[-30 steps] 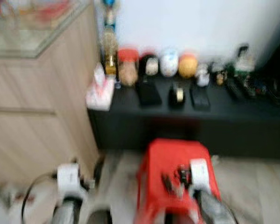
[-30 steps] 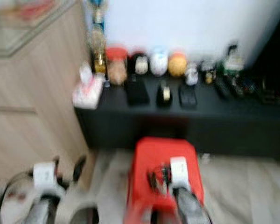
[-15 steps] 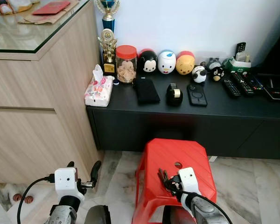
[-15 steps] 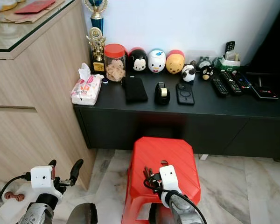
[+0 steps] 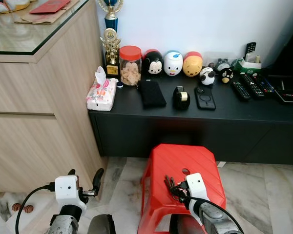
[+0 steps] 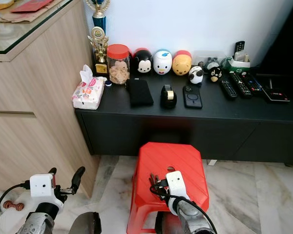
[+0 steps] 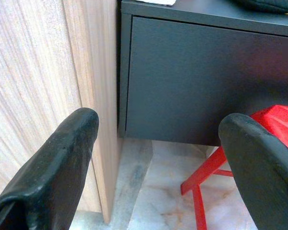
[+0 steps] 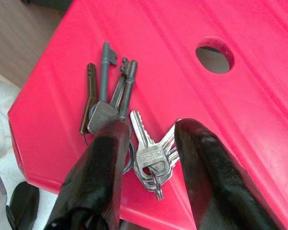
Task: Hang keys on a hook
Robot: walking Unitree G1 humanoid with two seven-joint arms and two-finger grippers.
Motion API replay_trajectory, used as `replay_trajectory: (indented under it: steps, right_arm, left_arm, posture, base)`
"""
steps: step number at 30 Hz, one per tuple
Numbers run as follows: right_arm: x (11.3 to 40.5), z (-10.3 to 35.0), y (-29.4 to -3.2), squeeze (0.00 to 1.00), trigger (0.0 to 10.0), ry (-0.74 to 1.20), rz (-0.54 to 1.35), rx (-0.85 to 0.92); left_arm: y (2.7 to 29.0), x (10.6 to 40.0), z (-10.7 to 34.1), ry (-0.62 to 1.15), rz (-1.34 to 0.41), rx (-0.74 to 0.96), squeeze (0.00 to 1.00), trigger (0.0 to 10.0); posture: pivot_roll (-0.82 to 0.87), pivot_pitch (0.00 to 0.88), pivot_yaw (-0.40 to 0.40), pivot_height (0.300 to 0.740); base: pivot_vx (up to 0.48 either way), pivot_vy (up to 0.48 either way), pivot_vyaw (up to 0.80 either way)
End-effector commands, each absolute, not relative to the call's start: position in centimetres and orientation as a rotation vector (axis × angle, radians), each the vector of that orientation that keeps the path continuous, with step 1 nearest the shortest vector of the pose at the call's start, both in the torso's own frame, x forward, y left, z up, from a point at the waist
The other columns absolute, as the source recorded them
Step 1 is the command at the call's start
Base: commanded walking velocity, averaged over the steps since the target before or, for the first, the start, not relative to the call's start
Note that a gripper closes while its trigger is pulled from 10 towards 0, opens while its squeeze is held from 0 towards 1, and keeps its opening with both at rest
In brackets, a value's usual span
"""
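While the bunch of silver and dark metal keys (image 8: 127,129) lies flat on the red plastic stool (image 5: 205,163), your right pincer (image 8: 149,158) sits spread astride it, long axis running ahead; left pincer (image 7: 158,158) idles spread.

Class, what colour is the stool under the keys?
The stool is red, clearest in the right wrist view.

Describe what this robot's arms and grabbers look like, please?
Each arm is a silver-grey tube ending in a white boxy wrist block with a small dark dot on its face. A thin black cable loops from the left block. The left gripper and right gripper each have two long, matte black, rounded fingers.
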State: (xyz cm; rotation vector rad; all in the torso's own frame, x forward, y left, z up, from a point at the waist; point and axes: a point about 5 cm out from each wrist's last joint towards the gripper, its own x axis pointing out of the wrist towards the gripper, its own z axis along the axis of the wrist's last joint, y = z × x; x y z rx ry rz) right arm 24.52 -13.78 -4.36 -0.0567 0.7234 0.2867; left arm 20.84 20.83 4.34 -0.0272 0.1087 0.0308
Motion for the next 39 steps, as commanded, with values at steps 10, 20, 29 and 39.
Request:
replay_trajectory:
  steps: [10, 20, 29, 39]
  right_arm:
    - [24.13, -4.56, -14.16, 0.00, 10.0, 0.727, 0.269, -0.020]
    - [23.72, -5.05, -14.34, 0.00, 10.0, 0.787, 0.263, -0.027]
    - [23.54, -5.19, -14.51, 0.00, 10.0, 0.802, 0.265, -0.042]
    - [23.59, -5.13, -14.45, 0.00, 6.6, 0.800, 0.270, -0.043]
  left_arm:
    - [20.55, 20.82, 3.68, 0.130, 0.012, -0.020, 0.00, 10.0]
    - [20.61, 20.80, 3.66, 0.128, 0.015, -0.015, 0.00, 10.0]
    - [20.58, 20.79, 3.75, 0.124, 0.014, -0.013, 0.00, 10.0]
    - [20.52, 20.79, 3.85, 0.123, 0.014, -0.010, 0.00, 10.0]
  posture:
    - [0.06, 0.058, -0.083, 0.616]
    - [0.06, 0.063, -0.083, 0.616]
    - [0.06, 0.064, -0.083, 0.616]
    - [0.06, 0.066, -0.083, 0.616]
  base:
    - [0.000, 0.000, 0.00]
    - [0.000, 0.000, 0.00]
    - [0.000, 0.000, 0.00]
    - [0.000, 0.000, 0.00]
